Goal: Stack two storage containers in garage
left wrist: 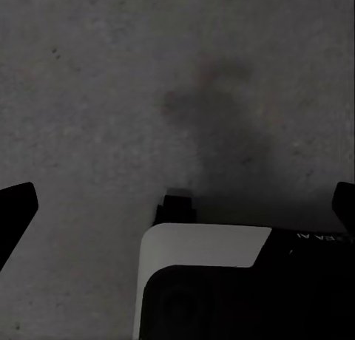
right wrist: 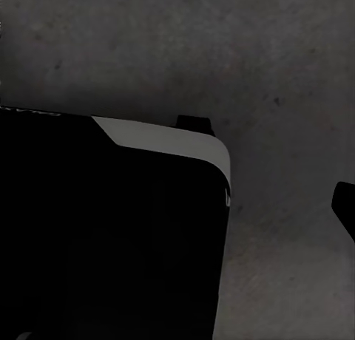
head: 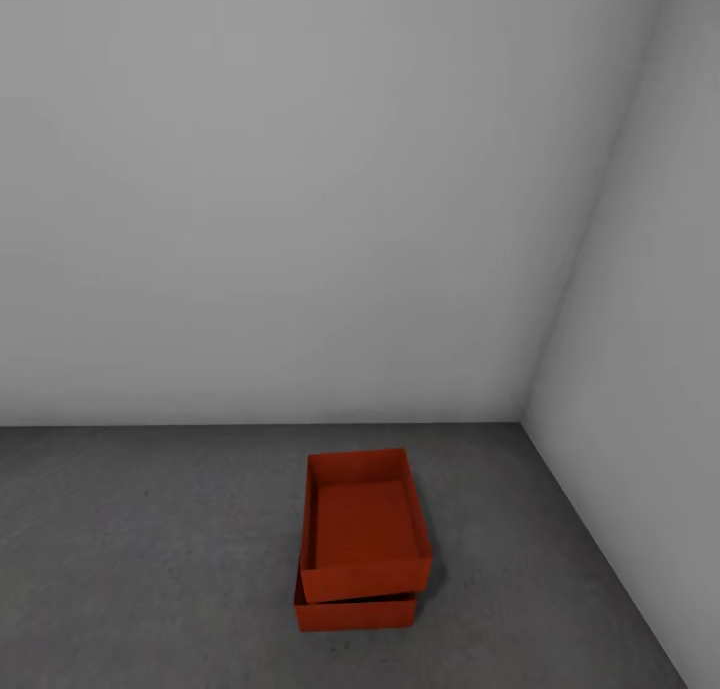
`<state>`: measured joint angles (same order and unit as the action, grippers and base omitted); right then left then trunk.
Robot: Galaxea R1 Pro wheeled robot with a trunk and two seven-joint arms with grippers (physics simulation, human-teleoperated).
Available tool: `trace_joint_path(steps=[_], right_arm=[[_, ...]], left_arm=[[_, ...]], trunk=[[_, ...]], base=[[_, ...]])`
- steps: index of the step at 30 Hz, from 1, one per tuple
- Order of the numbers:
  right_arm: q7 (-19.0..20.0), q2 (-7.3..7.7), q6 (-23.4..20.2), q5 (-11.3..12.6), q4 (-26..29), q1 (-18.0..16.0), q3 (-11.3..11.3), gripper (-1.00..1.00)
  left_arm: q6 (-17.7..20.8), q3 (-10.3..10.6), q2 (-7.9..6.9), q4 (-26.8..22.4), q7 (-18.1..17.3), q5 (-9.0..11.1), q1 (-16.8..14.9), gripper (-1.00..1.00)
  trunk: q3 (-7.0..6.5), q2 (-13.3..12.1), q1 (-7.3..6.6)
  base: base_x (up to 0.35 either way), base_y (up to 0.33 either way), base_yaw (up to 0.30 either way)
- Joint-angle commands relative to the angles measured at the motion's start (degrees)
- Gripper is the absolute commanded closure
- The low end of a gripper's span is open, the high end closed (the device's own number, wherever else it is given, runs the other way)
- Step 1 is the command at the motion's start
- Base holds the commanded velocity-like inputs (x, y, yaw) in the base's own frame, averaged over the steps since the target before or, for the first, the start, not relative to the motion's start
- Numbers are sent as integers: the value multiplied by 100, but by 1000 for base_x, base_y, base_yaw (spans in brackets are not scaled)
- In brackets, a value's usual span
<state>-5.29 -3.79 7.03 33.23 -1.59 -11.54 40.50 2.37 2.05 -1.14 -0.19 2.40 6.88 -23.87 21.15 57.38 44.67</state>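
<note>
A dark grey, mottled concrete floor (head: 150, 569) is seen nearest, running back to plain pale grey walls (head: 300, 189) that meet in a corner at the right; this is judged to be the garage.

In the left wrist view the left gripper (left wrist: 177, 207) is held above bare concrete, its fingertips (left wrist: 16, 207) spread wide at the two edges of the picture with nothing between them. In the right wrist view one dark fingertip (right wrist: 345, 203) of the right gripper is made out over the same floor; whether those fingers are spread or pressed together cannot be told.

Farther off, near the corner, the lower container (head: 355, 611) is set on the floor and the upper container (head: 365, 524) is rested on it, twisted slightly so that one edge overhangs.

The stack is judged done but not square. The upper bin could be slid off if the stack were bumped by the base or an arm during turning away.
</note>
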Motion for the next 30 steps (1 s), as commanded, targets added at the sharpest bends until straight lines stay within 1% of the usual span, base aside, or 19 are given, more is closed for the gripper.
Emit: trace_joint_path(steps=[1, 3, 4, 5, 6, 9, 16, 30], right_arm=[[-6, -7, 27, 40, -17, -6, 45, -100], [-7, -7, 27, 48, -17, -6, 45, -100], [-7, -4, 27, 53, -17, -6, 45, -100], [-7, -3, 27, 55, -17, -6, 45, -100], [-7, -1, 27, 52, -17, -6, 45, -100], [-7, -4, 27, 42, -17, -6, 45, -100], [-6, -3, 27, 42, -17, -6, 45, -100], [-6, -1, 27, 43, -17, -6, 45, -100]], left_arm=[[2, 24, 139, 1, 8, 67, -3, -100], [-3, 26, 316, 5, 2, 73, 30, -100], [-5, 28, 385, 4, 1, 69, 90, -100], [-6, 29, 415, 3, 0, 65, 130, -100], [-12, 31, 509, 2, -1, 55, 254, -100], [-16, 32, 601, 2, -2, 51, 380, -100], [-25, 33, 646, 2, -3, 45, 540, -100], [-26, 33, 650, 2, -3, 41, 561, -100]], trunk=[[6, 4, 0], [6, 4, 0], [6, 4, 0], [6, 4, 0], [6, 4, 0], [6, 4, 0], [6, 4, 0], [6, 4, 0]], base=[[0, 0, 0], [0, 0, 0], [0, 0, 0], [0, 0, 0], [0, 0, 0], [0, 0, 0], [0, 0, 0], [0, 0, 0]])
